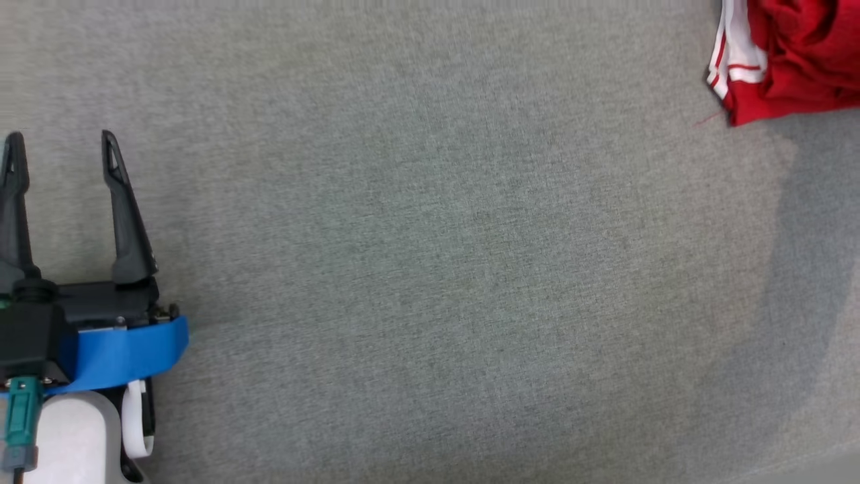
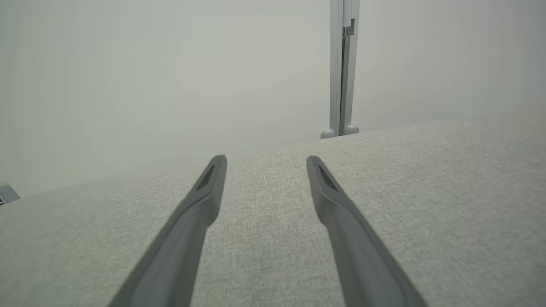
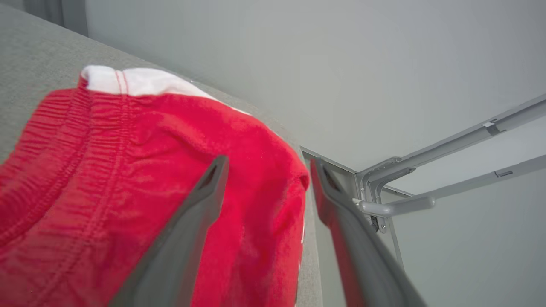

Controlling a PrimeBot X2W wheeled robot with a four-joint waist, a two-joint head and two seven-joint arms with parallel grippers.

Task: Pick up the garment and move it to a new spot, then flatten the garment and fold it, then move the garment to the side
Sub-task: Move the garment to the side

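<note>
Dark right jaws: spread wide, gripping nothing, poised over the red garment (image 3: 106,170).
Left jaws: wide apart, empty, above bare grey worktop (image 1: 430,269).
Garment: bundled near the worktop's right edge.
Progress: likely set aside already; fold quality unclear.

Head camera's up high, looking almost straight down on the grey cloth surface (image 1: 430,269), with the left gripper (image 1: 61,138) poking in at lower left and the red garment (image 1: 799,60) clipped by the upper right corner. Left wrist camera rides low, skimming along its fingers (image 2: 207,192) over that same cloth toward a pale wall (image 2: 170,64) and grey post (image 2: 343,64). Right wrist camera's in tight, looking along the right gripper (image 3: 268,160) across the garment to the cloth's edge, sharing both with the head view.
</note>
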